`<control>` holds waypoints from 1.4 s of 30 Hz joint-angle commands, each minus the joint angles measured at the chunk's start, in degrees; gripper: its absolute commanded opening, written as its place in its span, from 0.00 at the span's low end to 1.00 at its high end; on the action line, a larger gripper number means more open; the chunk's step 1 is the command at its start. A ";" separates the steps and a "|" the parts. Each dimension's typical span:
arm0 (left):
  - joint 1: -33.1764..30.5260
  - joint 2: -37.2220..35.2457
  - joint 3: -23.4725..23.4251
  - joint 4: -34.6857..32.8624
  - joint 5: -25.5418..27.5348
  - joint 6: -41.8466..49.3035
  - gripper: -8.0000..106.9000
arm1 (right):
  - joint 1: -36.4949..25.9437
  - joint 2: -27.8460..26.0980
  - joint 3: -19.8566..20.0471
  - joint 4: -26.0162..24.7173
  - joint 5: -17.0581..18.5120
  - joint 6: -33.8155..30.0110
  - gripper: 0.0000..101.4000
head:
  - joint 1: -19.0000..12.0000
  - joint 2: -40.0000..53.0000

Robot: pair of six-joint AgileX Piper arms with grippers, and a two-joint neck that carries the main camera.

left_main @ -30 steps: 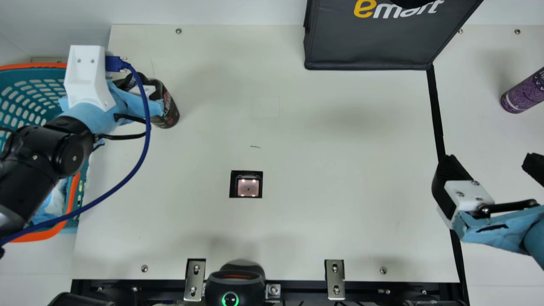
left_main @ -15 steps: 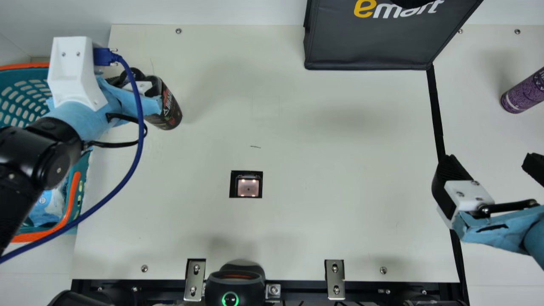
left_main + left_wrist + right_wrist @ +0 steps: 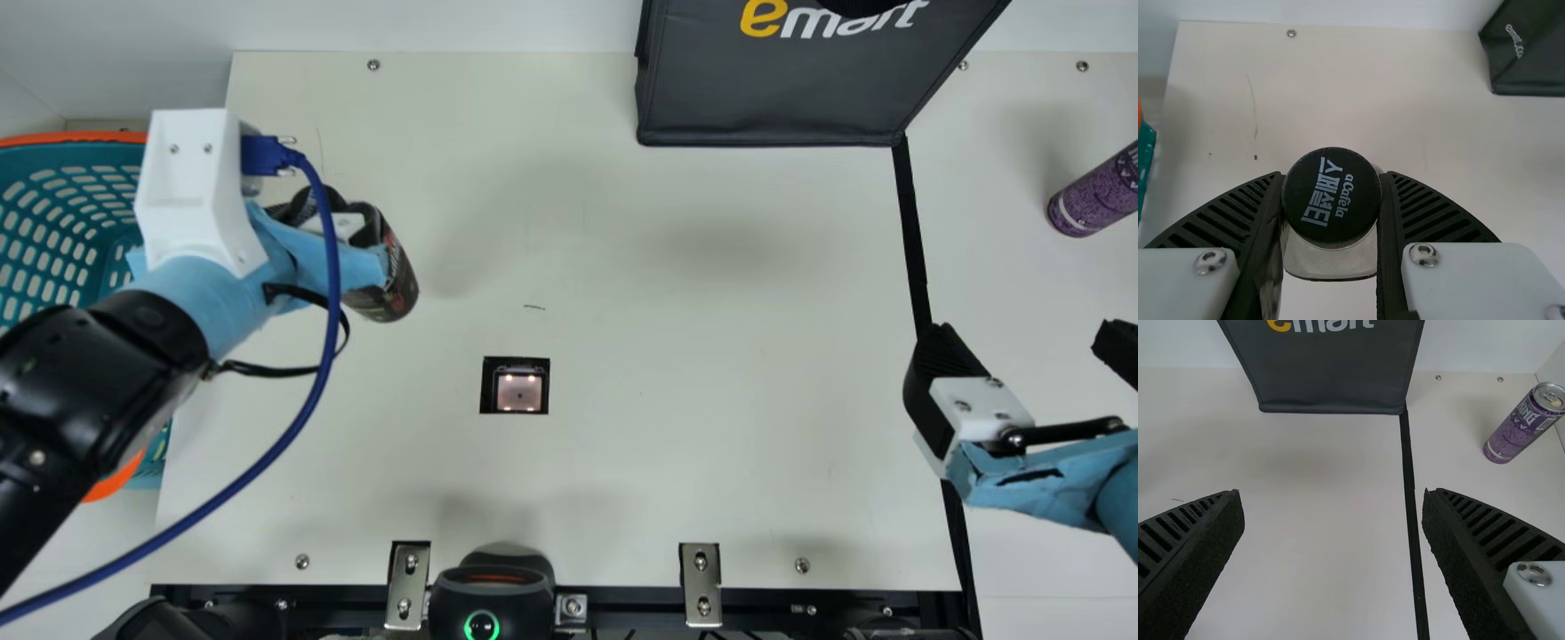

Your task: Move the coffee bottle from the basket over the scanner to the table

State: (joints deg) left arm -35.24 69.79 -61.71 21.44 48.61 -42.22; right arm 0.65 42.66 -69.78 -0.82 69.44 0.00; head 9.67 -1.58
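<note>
Dark, black-capped coffee bottle [image 3: 402,283]

The left arm [image 3: 98,373] is glossy black, ending in light-blue wrapping [image 3: 200,298], with a white block [image 3: 182,191] bearing 2 screws, a blue plug [image 3: 262,156], a thick blue cable [image 3: 332,302] and a thinner black cable [image 3: 267,371]. Left claw [image 3: 348,224] and right claw [image 3: 1027,338] have black ribbed fingers [image 3: 1491,527] and white mounts [image 3: 1545,593]; a black mark [image 3: 1029,477] streaks the right arm's blue covering [image 3: 1058,502]
</note>
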 commanded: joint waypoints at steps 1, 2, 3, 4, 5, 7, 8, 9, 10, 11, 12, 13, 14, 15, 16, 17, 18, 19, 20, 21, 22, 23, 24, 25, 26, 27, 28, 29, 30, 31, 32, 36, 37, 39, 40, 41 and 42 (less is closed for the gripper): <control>-3.49 -0.25 -0.11 0.88 1.37 -2.48 0.00 | 0.00 0.00 0.00 0.00 0.00 0.00 0.94 | -1.75 0.00; -4.63 -0.40 -0.09 1.22 1.89 -3.31 0.00 | 0.00 0.00 0.00 0.00 0.00 0.00 0.94 | -1.75 0.00; -5.92 -0.54 -0.07 1.64 2.48 -4.29 0.00 | 0.00 0.00 0.00 0.00 0.00 0.00 0.94 | -1.75 0.00; -7.16 -0.64 -0.06 2.04 3.01 -5.23 0.00 | 0.00 0.00 0.00 0.00 0.00 0.00 0.94 | -1.75 0.00; -8.29 -0.75 -0.01 2.34 3.50 -6.04 0.00 | 0.00 0.00 0.00 0.00 0.00 0.00 0.94 | -1.75 0.00; -10.78 -0.86 0.05 3.08 4.54 -7.98 0.00 | 0.00 0.00 0.00 0.00 0.00 0.00 0.94 | -1.75 0.00; -11.97 -0.88 0.10 3.43 5.01 -8.92 0.00 | 0.00 0.00 0.00 0.00 0.00 0.00 0.94 | -1.75 0.00; -13.22 -0.91 0.14 3.79 5.55 -9.92 0.00 | 0.00 0.00 0.00 0.00 0.00 0.00 0.94 | -1.75 0.00; -14.42 -0.89 0.19 4.07 6.05 -10.88 0.00 | 0.00 0.00 0.00 0.00 0.00 0.00 0.94 | -1.75 0.00; -15.55 -0.89 0.21 4.22 6.56 -11.72 0.00 | 0.00 0.00 0.00 0.00 0.00 0.00 0.94 | -1.75 0.00; -16.73 -0.84 0.21 4.44 7.08 -12.66 0.00 | 0.00 0.00 0.00 0.00 0.00 0.00 0.94 | -1.75 0.00; -17.86 -0.79 0.19 4.62 7.60 -13.59 0.00 | 0.00 0.00 0.00 0.00 0.00 0.00 0.94 | -1.75 0.00; -18.85 -0.75 0.16 4.68 8.09 -14.37 0.00 | 0.00 0.00 0.00 0.00 0.00 0.00 0.94 | -1.75 0.00; -19.97 -0.66 0.09 4.82 8.63 -15.32 0.00 | 0.00 0.00 0.00 0.00 0.00 0.00 0.94 | -1.75 0.00; -21.00 -0.59 0.01 4.86 9.12 -16.18 0.00 | 0.00 0.00 0.00 0.00 0.00 0.00 0.94 | -1.75 0.00; -21.96 -0.48 -0.11 4.90 9.59 -17.00 0.00 | 0.00 0.00 0.00 0.00 0.00 0.00 0.94 | -1.75 0.00; -22.96 -0.37 -0.24 5.00 10.07 -17.86 0.00 | 0.00 0.00 0.00 0.00 0.00 0.00 0.94 | -1.75 0.00; -23.87 -0.26 -0.37 5.04 10.50 -18.67 0.00 | 0.00 0.00 0.00 0.00 0.00 0.00 0.94 | -1.75 0.00; -24.75 -0.18 -0.50 5.07 10.94 -19.42 0.00 | 0.00 0.00 0.00 0.00 0.00 0.00 0.94 | -1.75 0.00; -25.67 -0.05 -0.65 5.14 11.39 -20.25 0.00 | 0.00 0.00 0.00 0.00 0.00 0.00 0.94 | -1.75 0.00; -26.50 0.06 -0.75 5.20 11.75 -21.00 0.00 | 0.00 0.00 0.00 0.00 0.00 0.00 0.94 | -1.75 0.00; -27.32 0.19 -0.89 5.25 12.14 -21.72 0.00 | 0.00 0.00 0.00 0.00 0.00 0.00 0.94 | -1.75 0.00; -28.08 0.31 -0.99 5.27 12.50 -22.40 0.00 | 0.00 0.00 0.00 0.00 0.00 0.00 0.94 | -1.75 0.00; -28.84 0.46 -1.11 5.23 12.83 -23.08 0.00 | 0.00 0.00 0.00 0.00 0.00 0.00 0.94 | -1.75 0.00; -29.51 0.58 -1.19 5.18 13.12 -23.67 0.00 | 0.00 0.00 0.00 0.00 0.00 0.00 0.94 | -1.75 0.00; -30.20 0.72 -1.29 5.18 13.42 -24.32 0.00 | 0.00 0.00 0.00 0.00 0.00 0.00 0.94 | -1.75 0.00; -30.84 0.86 -1.39 5.12 13.69 -24.94 0.00 | 0.00 0.00 0.00 0.00 0.00 0.00 0.94 | -1.75 0.00; -31.48 0.98 -1.51 5.09 13.97 -25.56 0.00 | 0.00 0.00 0.00 0.00 0.00 0.00 0.94 | -1.75 0.00; -32.08 1.11 -1.64 5.11 14.22 -26.17 0.00 | 0.00 0.00 0.00 0.00 0.00 0.00 0.94 | -1.75 0.00; -32.70 1.26 -1.79 5.16 14.49 -26.80 0.00 | 0.00 0.00 0.00 0.00 0.00 0.00 0.94 | -1.75 0.00; -33.28 1.39 -1.88 5.30 14.73 -27.44 0.00 | 0.00 0.00 0.00 0.00 0.00 0.00 0.94 | -1.75 0.00; -35.46 2.08 -2.46 5.72 15.82 -29.90 0.00 | 0.00 0.00 0.00 0.00 0.00 0.00 0.94 | -1.75 0.00; -36.01 2.27 -2.56 5.86 16.06 -30.55 0.00 | 0.00 0.00 0.00 0.00 0.00 0.00 0.94 | -1.75 0.00; -36.94 2.59 -2.70 6.15 16.51 -31.72 0.00 | 0.00 0.00 0.00 0.00 0.00 0.00 0.94 | -1.75 0.00; -37.42 2.76 -2.74 6.45 16.71 -32.37 0.00 | 0.00 0.00 0.00 0.00 0.00 0.00 0.94 | -1.75 0.00; -37.88 2.87 -2.69 6.89 16.84 -33.08 0.00 | 0.00 0.00 0.00 0.00 0.00 0.00 0.94 | -1.75 0.00; -38.29 2.96 -2.64 7.45 16.97 -33.73 0.00 | 0.00 0.00 0.00 0.00 0.00 0.00 0.94 | -1.75 0.00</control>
State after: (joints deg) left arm -73.18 72.74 -64.41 28.38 65.47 -75.18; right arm 0.65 42.66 -69.78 -0.82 69.44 0.00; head 9.67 -1.58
